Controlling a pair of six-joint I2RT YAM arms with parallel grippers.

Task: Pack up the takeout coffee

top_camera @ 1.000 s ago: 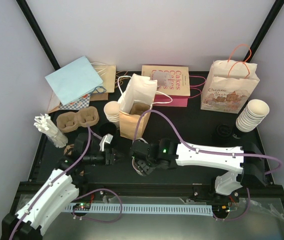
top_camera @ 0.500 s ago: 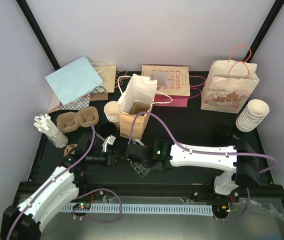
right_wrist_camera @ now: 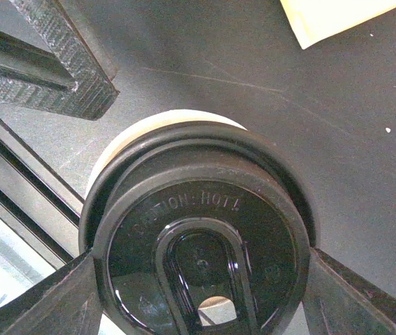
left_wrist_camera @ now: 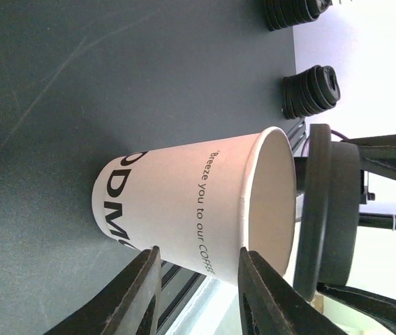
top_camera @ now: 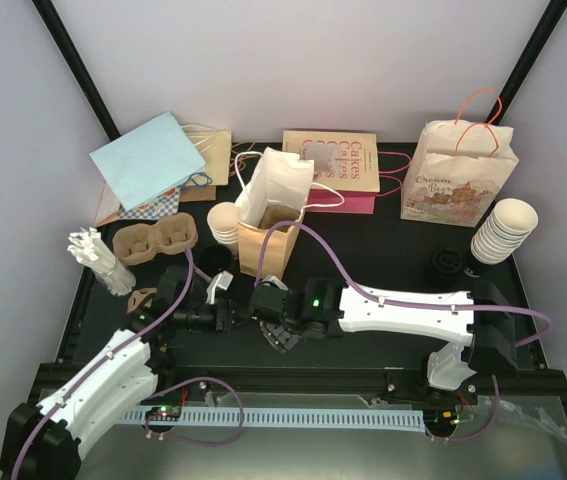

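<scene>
Change: over the last second the right arm has moved only slightly toward the left arm, keeping the black lid over the cup. The left fingers have drawn narrower meanwhile.
Meaning: capping looks to be the step in hand. The cup is not yet closed, and bagging would come after.
Cup: upright on the bench, on the near side of the brown bag, toward the arm bases.
Lid: level, just above the cup's rim and slightly off centre, with a crescent of cream rim showing past one edge. It is not seated.
Right fingers: clamped on the lid at opposite edges.
Left fingers: part-way apart with nothing between them. The tips lie at the cup's side wall, one toward the base and one toward the rim. Whether they touch it cannot be told.
Next: probably a small centring shift, then a press down while the cup is steadied.
</scene>
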